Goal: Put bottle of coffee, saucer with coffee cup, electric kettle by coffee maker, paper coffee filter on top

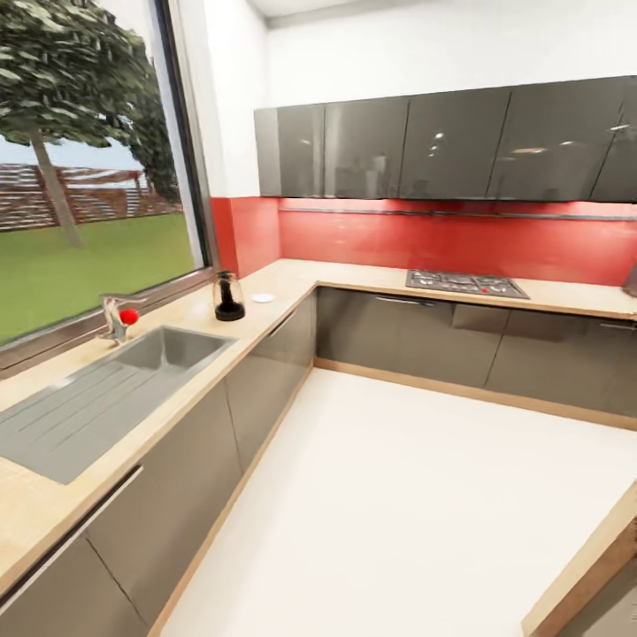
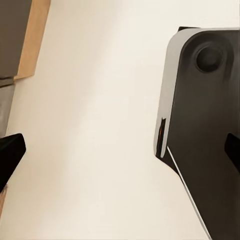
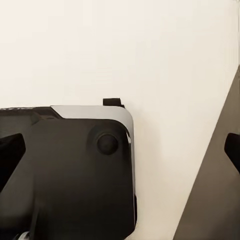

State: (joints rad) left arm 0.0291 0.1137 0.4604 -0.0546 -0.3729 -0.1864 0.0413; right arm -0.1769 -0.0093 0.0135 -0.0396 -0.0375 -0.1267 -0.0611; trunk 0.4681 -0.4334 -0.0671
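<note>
Floor (image 1: 416, 495): white, wide, under both pairs of fingers in the wrist views.
Counter (image 1: 292, 283): pale wood, L-shaped, along window wall and red back wall; far ahead of the fingers.
Cabinets (image 1: 442, 146): dark glossy row over the red wall.
Window (image 1: 88, 159): tree and lawn outside, above the sink.
Sink (image 1: 168, 349): grey steel, set in counter with ribbed drainer; tap (image 1: 113, 318) behind it with red knob.
Hob (image 1: 464, 284): on the back run of counter.
Base (image 2: 205, 130): black with white edge, beside left fingers; likewise (image 3: 70, 170) between the right pair.
Coffee maker (image 1: 228, 297): black, standing upright on counter near the corner, well away from both grippers.
Saucer (image 1: 262, 298): small white disc, just beside coffee maker; too small to be sure.
Left gripper (image 2: 122, 150): dark fingertips (image 2: 10, 152) at opposite edges, spread wide, nothing between but floor and part of the base.
Right gripper (image 3: 122, 150): fingertips (image 3: 10, 152) likewise wide apart, holding nothing.
</note>
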